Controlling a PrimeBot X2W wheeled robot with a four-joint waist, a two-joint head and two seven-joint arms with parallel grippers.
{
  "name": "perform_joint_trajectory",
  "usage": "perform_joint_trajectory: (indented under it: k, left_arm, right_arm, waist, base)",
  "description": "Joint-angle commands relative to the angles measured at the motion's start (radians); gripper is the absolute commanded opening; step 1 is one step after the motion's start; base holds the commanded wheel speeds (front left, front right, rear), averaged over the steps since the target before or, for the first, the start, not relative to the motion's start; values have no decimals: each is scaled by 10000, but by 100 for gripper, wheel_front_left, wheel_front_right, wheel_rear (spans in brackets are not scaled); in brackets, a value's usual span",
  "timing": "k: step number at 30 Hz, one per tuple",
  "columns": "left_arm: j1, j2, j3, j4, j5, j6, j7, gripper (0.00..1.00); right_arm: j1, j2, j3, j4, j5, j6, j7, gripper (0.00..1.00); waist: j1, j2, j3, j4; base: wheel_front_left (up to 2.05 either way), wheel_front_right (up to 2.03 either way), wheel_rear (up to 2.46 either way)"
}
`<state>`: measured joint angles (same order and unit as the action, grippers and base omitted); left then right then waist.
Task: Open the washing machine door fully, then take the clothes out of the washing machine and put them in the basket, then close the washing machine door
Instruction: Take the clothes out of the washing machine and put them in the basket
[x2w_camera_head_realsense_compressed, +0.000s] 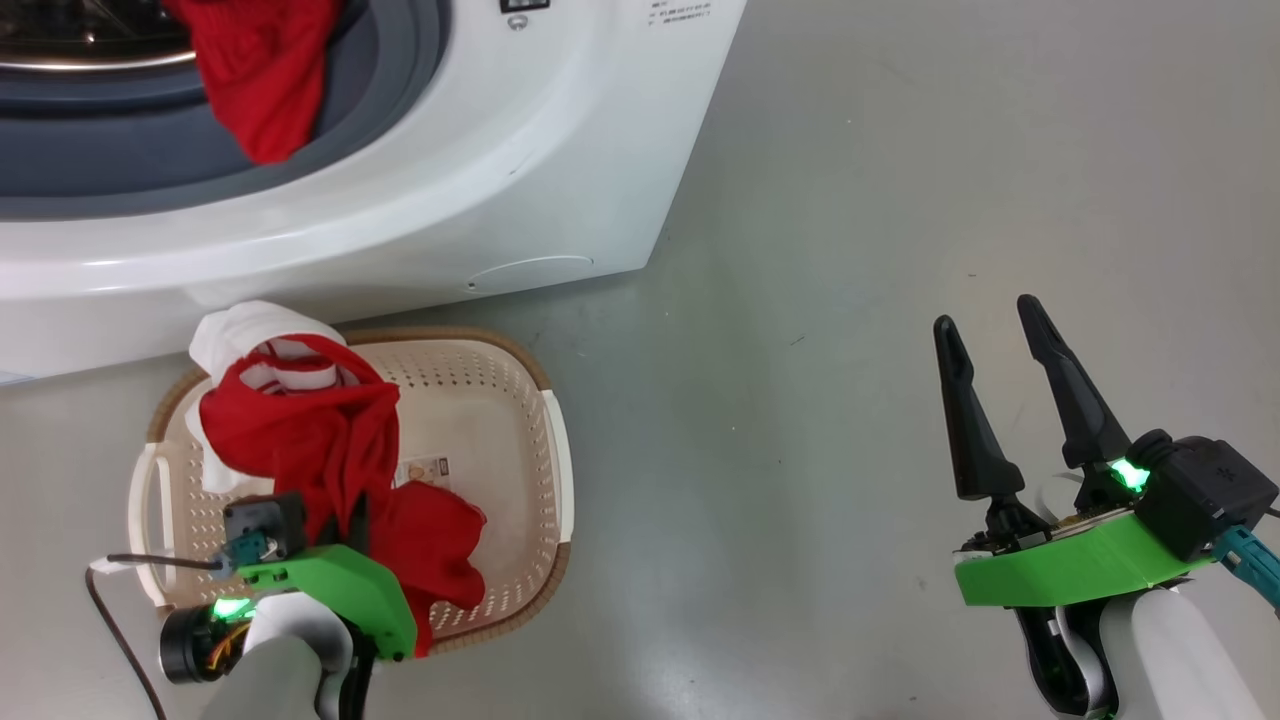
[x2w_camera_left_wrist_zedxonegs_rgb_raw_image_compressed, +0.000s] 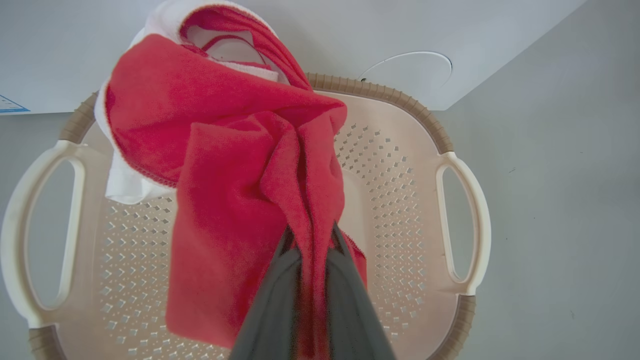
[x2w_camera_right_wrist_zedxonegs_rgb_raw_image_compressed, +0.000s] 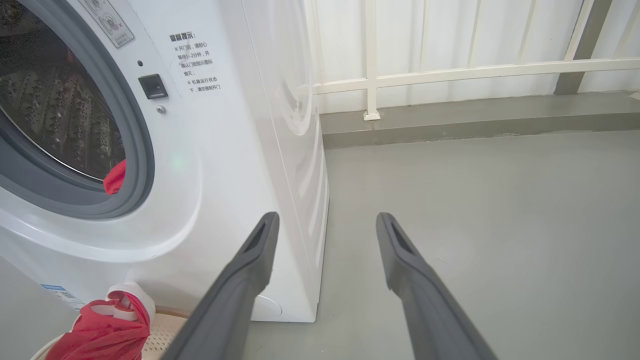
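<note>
Clothes (x2w_camera_left_wrist_zedxonegs_rgb_raw_image_compressed: 240, 200) split: one piece hangs over the basket (x2w_camera_left_wrist_zedxonegs_rgb_raw_image_compressed: 410, 100), pinched tight in the left gripper (x2w_camera_left_wrist_zedxonegs_rgb_raw_image_compressed: 312, 235), another lies in the washing machine (x2w_camera_head_realsense_compressed: 560, 150) mouth; right gripper (x2w_camera_head_realsense_compressed: 987, 315) spread wide, empty; unloading step, next release, then fetch the other.

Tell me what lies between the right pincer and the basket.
Bare grey floor, nothing else, lies between the right pincer and the basket, seen in the head view.

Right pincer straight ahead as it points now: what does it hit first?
Likely nothing near: the right pincer aims along the floor beside the washing machine, toward the grey curb. Clearance from the machine is unclear.
</note>
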<state>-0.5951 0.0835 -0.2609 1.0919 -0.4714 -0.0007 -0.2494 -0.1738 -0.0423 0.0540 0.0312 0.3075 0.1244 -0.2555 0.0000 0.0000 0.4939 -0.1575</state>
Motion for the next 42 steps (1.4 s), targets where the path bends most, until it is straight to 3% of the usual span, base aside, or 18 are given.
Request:
perform_joint_trajectory:
  k: [1,7,9,10,11,12,13,25,42]
  left_arm:
    - [-9,219,306,-2,72,-90,-122,0]
    - [-26,171,467,225,145,-154,-123,0]
    - [-28,152,501,235,186,-165,-123,38]
    - [-26,141,516,236,207,-171,-123,49]
    - [-23,128,531,239,223,-177,-123,67]
    - [-19,113,547,241,237,-183,-123,92]
    - [-18,99,583,208,235,-199,-123,100]
    - [331,75,1004,-1082,560,-164,-123,100]
    - [2073,-111,1945,-6018,1567,134,-124,100]
  right_arm:
    - [-76,-79,266,-197,41,63,-63,100]
    - [-29,-79,272,-149,41,63,-63,100]
    - [-17,-79,267,-135,46,63,-63,100]
    - [-8,-79,261,-132,47,63,-63,100]
    - [3,-79,254,-128,48,63,-63,100]
    - [18,-79,252,-118,51,63,-63,100]
    - [34,-79,248,-105,50,63,-63,100]
    - [234,-79,166,12,28,63,-63,100]
    - [660,-79,-101,14,-240,63,-63,100]
  waist:
    - [0,0,-16,-13]
    - [0,0,-106,-14]
    - [0,0,-133,-6]
    - [0,0,-149,3]
    - [0,0,-169,15]
    - [0,0,-191,24]
    - [0,0,-213,36]
    - [0,0,-719,256]
    - [0,0,-1871,569]
  base:
    - [0,0,0]
    - [0,0,0]
    - [0,0,0]
    - [0,0,0]
    - [0,0,0]
    - [0,0,0]
    - [0,0,0]
    - [0,0,0]
    - [0,0,0]
